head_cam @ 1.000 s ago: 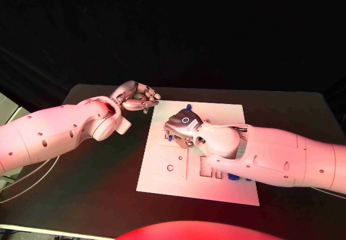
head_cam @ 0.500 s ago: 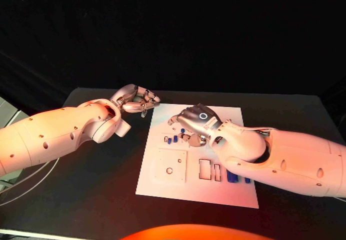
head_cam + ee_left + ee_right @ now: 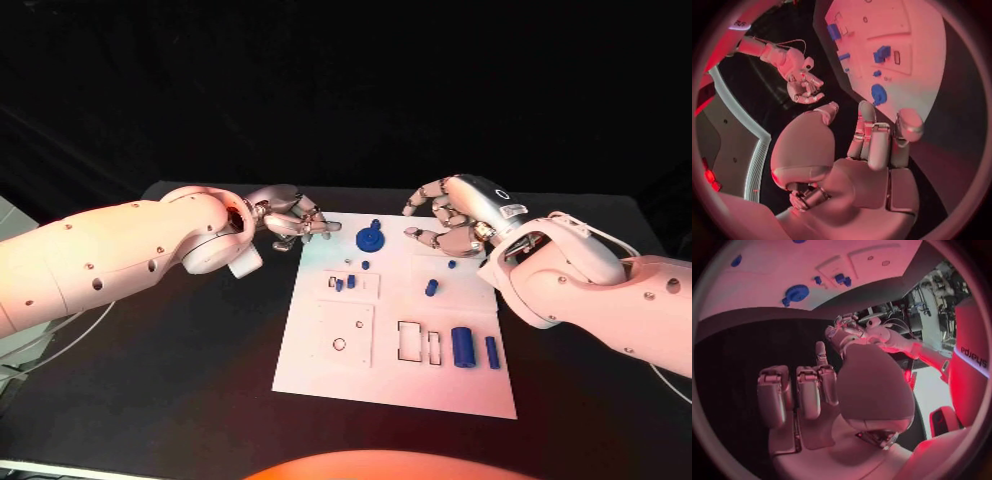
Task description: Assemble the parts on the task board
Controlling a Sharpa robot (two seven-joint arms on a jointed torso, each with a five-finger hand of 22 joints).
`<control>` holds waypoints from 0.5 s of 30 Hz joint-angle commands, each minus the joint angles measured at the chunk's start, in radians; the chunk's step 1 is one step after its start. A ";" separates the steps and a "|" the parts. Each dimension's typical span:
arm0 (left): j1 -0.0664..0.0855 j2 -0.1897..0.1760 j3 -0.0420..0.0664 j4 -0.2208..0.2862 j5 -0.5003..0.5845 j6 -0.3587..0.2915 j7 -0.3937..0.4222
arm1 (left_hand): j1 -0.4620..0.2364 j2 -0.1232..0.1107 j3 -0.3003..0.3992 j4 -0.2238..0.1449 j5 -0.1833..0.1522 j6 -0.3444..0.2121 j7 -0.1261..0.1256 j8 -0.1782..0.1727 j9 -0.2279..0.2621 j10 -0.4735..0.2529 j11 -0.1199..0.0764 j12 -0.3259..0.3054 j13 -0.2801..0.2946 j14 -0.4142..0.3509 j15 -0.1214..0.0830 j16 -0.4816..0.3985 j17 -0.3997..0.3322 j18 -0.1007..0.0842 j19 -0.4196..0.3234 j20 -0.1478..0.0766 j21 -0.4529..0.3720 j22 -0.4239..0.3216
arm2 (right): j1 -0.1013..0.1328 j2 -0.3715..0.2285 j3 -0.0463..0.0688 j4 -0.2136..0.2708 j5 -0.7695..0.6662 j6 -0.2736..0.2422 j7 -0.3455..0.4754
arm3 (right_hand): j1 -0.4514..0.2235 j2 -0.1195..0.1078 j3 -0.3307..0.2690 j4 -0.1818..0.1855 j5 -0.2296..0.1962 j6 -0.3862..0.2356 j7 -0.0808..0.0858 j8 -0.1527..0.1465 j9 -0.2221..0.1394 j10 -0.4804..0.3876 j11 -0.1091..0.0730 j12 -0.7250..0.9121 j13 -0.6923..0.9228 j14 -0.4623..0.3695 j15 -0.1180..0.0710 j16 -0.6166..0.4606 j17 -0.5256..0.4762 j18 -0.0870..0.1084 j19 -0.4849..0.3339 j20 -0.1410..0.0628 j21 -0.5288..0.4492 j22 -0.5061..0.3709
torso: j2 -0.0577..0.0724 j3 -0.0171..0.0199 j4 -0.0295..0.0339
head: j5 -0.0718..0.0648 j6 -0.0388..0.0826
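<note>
Looking down from the head view, the white task board (image 3: 389, 370) lies in the middle of the black table (image 3: 188, 390). The left robot hand (image 3: 293, 222) sits at the board's upper left corner, fingers curled in; nothing can be seen in it. The right robot hand (image 3: 450, 222) hangs over the board's upper right edge, fingers bent inward and apart, with no part visible between them. A blue gear-shaped part (image 3: 369, 239) lies near the board's top edge, between the two hands. Small blue parts (image 3: 348, 282) stand at the left centre, one blue peg (image 3: 431, 287) lies right of centre, and a blue cylinder (image 3: 463, 346) with a slimmer blue bar (image 3: 492, 352) lies at the lower right.

Left wrist view: the left robot hand (image 3: 873, 145) fills the middle, fingers folded toward the palm, holding nothing. The task board (image 3: 936, 75) is at upper right, with the gear-shaped part (image 3: 879, 94) on it. The right robot hand (image 3: 799, 80) appears at upper left.

Right wrist view: the right robot hand (image 3: 811, 390) shows fingers half bent, empty. The task board (image 3: 767, 285) runs across the top, bearing the gear-shaped part (image 3: 796, 293). The left robot hand (image 3: 844, 327) appears at centre.
</note>
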 commanded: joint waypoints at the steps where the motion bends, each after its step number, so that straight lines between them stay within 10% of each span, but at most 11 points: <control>1: 0.025 0.008 0.001 0.013 -0.119 0.201 -0.208 | 0.014 0.003 -0.010 0.001 0.004 -0.001 -0.009 0.012 0.009 0.016 0.000 0.013 0.025 0.018 -0.005 0.005 0.036 -0.014 0.009 -0.002 0.009 0.009 | 0.003 -0.018 0.001 0.004 0.233 -0.023 0.066 | -0.005 0.004 -0.009 0.005 0.004 -0.015 0.001 0.012 0.008 0.033 0.009 -0.006 0.183 0.101 0.006 -0.004 0.250 -0.007 0.105 0.011 0.004 0.263 | -0.007 0.0046 -0.0035 | 0.004 -0.003; 15: 0.069 0.086 0.000 -0.006 -0.199 0.357 -0.407 | -0.006 0.031 -0.059 0.004 0.003 -0.008 -0.020 0.070 0.060 0.036 -0.010 0.028 0.081 0.028 -0.013 0.008 0.056 -0.018 0.020 -0.010 0.023 0.028 | 0.005 -0.067 0.003 0.001 0.356 -0.015 0.060 | -0.007 0.004 -0.026 0.026 0.009 -0.061 0.014 0.027 0.020 0.030 0.018 -0.010 0.181 0.101 0.021 -0.005 0.248 -0.007 0.105 0.024 0.004 0.263 | -0.014 0.0088 -0.0057 | 0.000 -0.011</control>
